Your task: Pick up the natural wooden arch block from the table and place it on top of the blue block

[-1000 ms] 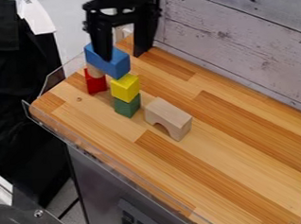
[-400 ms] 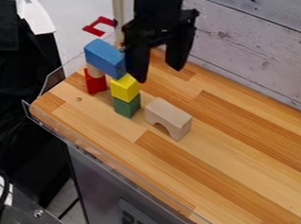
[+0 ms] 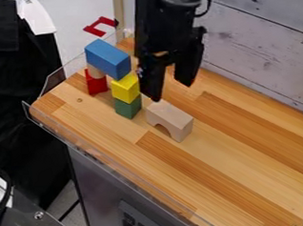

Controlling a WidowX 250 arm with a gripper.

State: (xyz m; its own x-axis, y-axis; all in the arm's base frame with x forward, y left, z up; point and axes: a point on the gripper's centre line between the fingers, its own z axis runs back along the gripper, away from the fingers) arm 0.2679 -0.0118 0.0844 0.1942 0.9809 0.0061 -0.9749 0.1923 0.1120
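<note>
Wooden arch being seen just below the gripper
Nothing is being held by its parted fingers; the arch's length is being seen slanting down-right, away from them.

Blue block bridging two stacks, pale piece on red block, yellow block on green block; wooden arch (opening down) nearby.

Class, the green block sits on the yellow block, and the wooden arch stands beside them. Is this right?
The order is wrong: in the camera view, the yellow block sits on the green block, and the wooden arch stands beside them.
</note>
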